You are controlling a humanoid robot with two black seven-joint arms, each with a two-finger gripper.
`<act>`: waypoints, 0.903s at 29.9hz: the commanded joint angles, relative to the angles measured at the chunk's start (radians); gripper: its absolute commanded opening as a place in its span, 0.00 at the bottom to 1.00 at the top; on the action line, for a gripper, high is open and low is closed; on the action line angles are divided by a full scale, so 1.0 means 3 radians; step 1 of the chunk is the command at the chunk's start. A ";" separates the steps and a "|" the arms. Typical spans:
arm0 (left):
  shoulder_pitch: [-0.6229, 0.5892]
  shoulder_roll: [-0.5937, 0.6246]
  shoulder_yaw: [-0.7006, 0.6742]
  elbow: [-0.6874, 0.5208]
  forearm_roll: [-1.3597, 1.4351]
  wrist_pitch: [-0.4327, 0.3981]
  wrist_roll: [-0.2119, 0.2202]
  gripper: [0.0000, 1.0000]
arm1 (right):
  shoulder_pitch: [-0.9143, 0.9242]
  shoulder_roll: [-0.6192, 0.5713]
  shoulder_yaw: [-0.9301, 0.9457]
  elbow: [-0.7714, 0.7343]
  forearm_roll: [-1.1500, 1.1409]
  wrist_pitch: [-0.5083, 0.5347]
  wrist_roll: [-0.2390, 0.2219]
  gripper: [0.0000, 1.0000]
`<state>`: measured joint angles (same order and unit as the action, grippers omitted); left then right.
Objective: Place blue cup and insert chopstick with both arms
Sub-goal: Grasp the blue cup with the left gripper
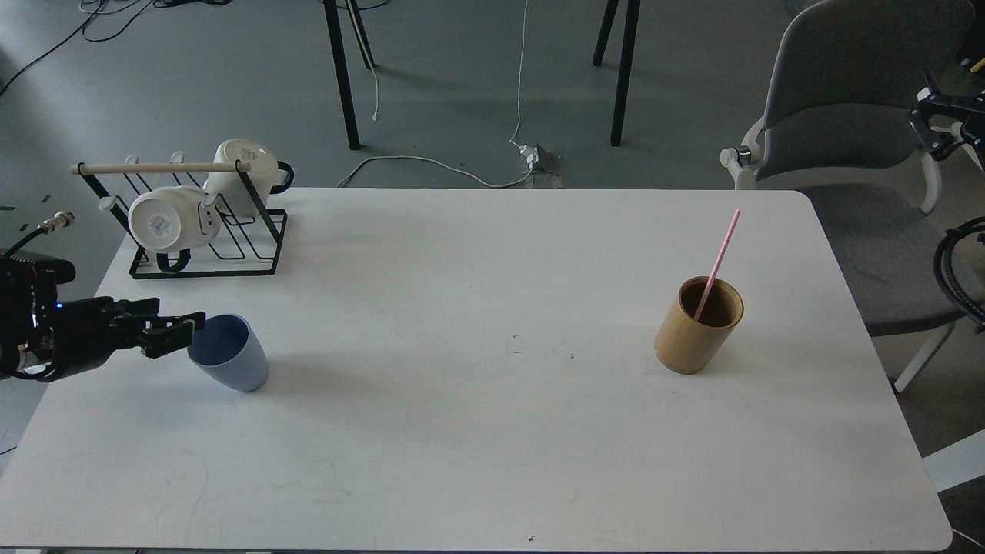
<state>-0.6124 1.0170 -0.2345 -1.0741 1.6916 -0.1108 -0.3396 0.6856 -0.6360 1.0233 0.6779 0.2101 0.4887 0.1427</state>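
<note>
White table [477, 431] carries all items. Black wire rack [231, 254] with 2 white mugs [165, 219] stands at far left. Bamboo holder [692, 338] at right contains the pink chopstick [723, 246], leaning. Blue cup [235, 358] stands near left edge. Left gripper [185, 327] touches the cup rim; finger spacing cannot be told. Right gripper is at the top right edge of view.

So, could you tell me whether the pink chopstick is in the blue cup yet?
Not yet. The chopstick stands leaning in the bamboo holder on the right; the blue cup on the left looks empty.
</note>
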 commanded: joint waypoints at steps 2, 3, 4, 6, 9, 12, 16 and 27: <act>0.0001 -0.0046 0.0010 0.0011 -0.0004 0.0001 -0.0003 0.63 | 0.0000 0.0003 0.0000 0.0000 0.0000 0.0000 0.0000 0.99; 0.0001 -0.0046 0.0010 0.0011 -0.0004 -0.0004 -0.0008 0.63 | 0.0000 -0.0002 0.0000 0.0000 0.0000 0.0000 0.0000 0.99; 0.0006 -0.0046 0.0015 0.0011 -0.0004 -0.0004 -0.0019 0.63 | -0.0005 -0.0002 0.0000 0.0000 0.0000 0.0000 0.0000 0.99; 0.0011 -0.0087 0.0015 0.0037 0.0001 -0.0004 -0.0024 0.59 | 0.0000 -0.0002 0.0000 0.0000 0.0000 0.0000 0.0000 0.99; 0.0011 -0.0194 0.0010 0.0118 -0.0009 -0.0004 -0.0034 0.51 | 0.0000 -0.0002 0.0000 0.0000 0.0000 0.0000 0.0000 0.99; 0.0011 -0.0250 0.0010 0.0180 -0.0029 -0.0024 -0.0080 0.43 | 0.0000 -0.0002 0.0000 0.0000 0.0000 0.0000 0.0000 0.99; 0.0011 -0.0266 0.0015 0.0216 -0.0035 -0.0075 -0.0100 0.24 | -0.0005 -0.0002 -0.0006 -0.0005 0.0000 0.0000 0.0000 0.99; -0.0050 -0.0230 -0.0006 0.0155 -0.0004 -0.0147 -0.0279 0.01 | -0.0010 -0.0002 0.0000 -0.0005 0.0000 0.0000 0.0000 0.99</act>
<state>-0.6139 0.9419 -0.2309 -1.0118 1.6893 -0.1528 -0.4026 0.6826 -0.6358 1.0216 0.6763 0.2102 0.4887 0.1427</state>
